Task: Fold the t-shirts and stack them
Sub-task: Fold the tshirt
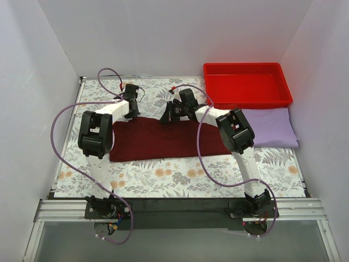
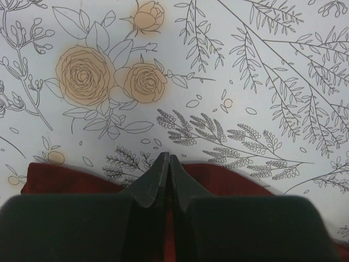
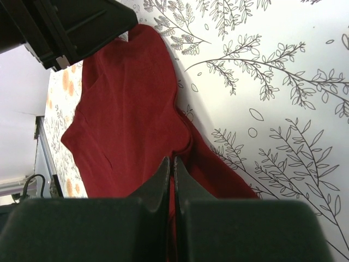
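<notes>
Your left gripper (image 2: 167, 159) and right gripper (image 3: 169, 161) are both clenched on the far edge of the maroon shirt (image 1: 163, 141). The lavender shirt (image 1: 271, 128) lies folded by the tray (image 1: 248, 102).

Bright, even light comes from above. The white walls (image 1: 163, 33) look a bit gray near 9 and 3 o'clock. A small soft shadow lies under the red tray (image 1: 248, 102). In both wrist views the black fingers (image 2: 155, 183) at 6 o'clock are blurry, while the flowered cloth (image 2: 245, 82) is sharp. The maroon shirt (image 3: 125, 109) throws a thin dark shadow toward 3 o'clock.
</notes>
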Controlling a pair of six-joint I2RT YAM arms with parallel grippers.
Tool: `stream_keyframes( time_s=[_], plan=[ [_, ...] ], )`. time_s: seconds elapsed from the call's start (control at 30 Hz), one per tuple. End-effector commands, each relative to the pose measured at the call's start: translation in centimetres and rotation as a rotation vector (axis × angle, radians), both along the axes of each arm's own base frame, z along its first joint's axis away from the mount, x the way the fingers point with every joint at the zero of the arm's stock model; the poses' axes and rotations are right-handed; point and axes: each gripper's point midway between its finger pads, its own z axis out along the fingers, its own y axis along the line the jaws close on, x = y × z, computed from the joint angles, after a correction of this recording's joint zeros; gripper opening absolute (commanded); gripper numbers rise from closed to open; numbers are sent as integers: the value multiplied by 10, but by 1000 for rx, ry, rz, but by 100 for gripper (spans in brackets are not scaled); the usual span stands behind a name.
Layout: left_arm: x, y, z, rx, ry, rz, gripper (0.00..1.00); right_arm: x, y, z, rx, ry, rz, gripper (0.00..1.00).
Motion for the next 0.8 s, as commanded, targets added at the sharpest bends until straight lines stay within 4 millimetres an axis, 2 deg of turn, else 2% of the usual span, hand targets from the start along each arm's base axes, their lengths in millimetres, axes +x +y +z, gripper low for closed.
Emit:
stream_keyframes(
  time_s=[0.0,0.17,0.47,0.73,0.77],
  plan=[
    [0,4,52,0,-91,26,0,1,4,49,58,-116,24,1],
    [-6,7,60,-10,-117,43,0,-1,2,54,50,-138,19,1],
    [-4,5,77,-42,-175,42,0,-5,0,68,50,-183,23,1],
    [-32,16,71,-38,-162,84,0,-17,-1,61,33,-181,53,1],
    [-33,16,79,-49,-183,92,0,-19,-1,62,27,-188,54,1]
  ],
)
